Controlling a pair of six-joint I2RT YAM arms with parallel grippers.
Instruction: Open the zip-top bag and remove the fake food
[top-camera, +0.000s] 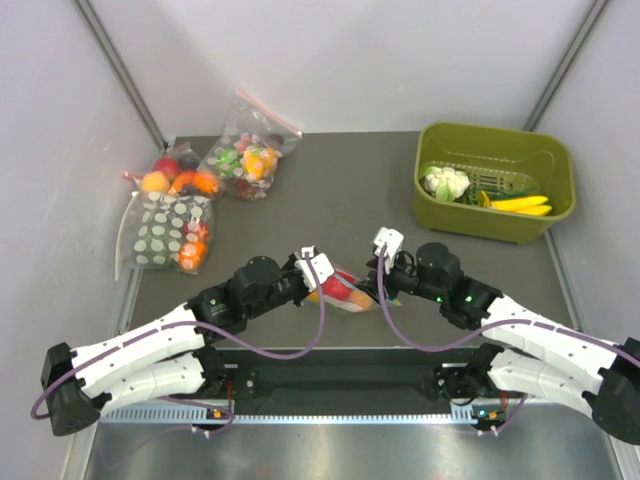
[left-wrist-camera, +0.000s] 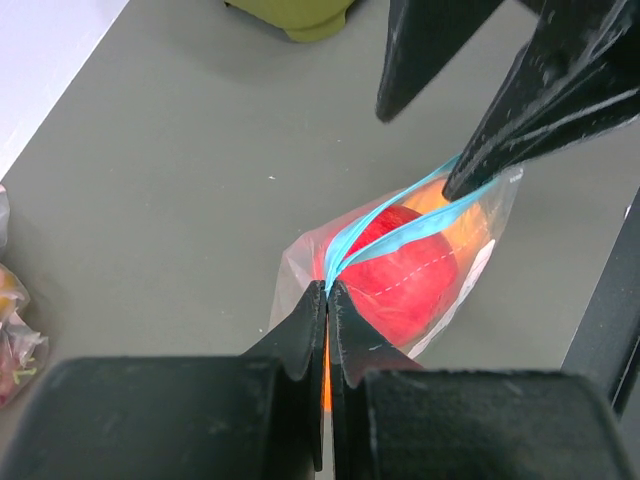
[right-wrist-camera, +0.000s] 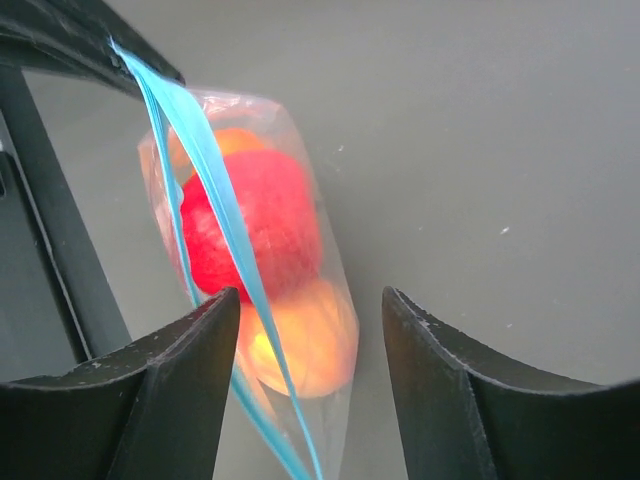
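Left wrist view shows the left gripper (left-wrist-camera: 327, 290) clamped on the zip-top bag (left-wrist-camera: 295, 265) at the front of the table (left-wrist-camera: 180, 150), right gripper (right-wrist-camera: 310, 320) half open; pinching both lips could keep the fake food (left-wrist-camera: 405, 275) sealed.

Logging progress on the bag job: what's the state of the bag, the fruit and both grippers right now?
zip-top bag: zip strips partly parted, one end pinched.
fake food: inside the bag.
left gripper: shut on the zip's end.
right gripper: open, near the zip strip.
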